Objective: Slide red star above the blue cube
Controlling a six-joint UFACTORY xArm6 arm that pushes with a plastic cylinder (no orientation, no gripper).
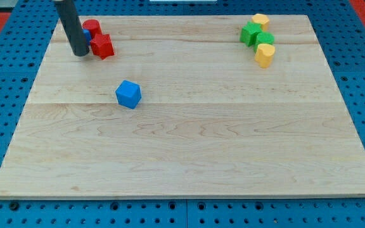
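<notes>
The red star (102, 45) lies near the board's top left. A second red block (92, 28), rounded in outline, sits just above and left of it, with a small bit of blue showing between it and the rod. The blue cube (128, 94) lies below and to the right of the red star, apart from it. My tip (81, 53) rests on the board right at the red star's left side, touching or nearly touching it. The rod rises to the view's top edge.
At the top right, two green blocks (256, 35) and two yellow blocks (265, 54) cluster together; the upper yellow block (260, 20) lies near the board's top edge. The wooden board (189, 145) sits on a blue perforated base.
</notes>
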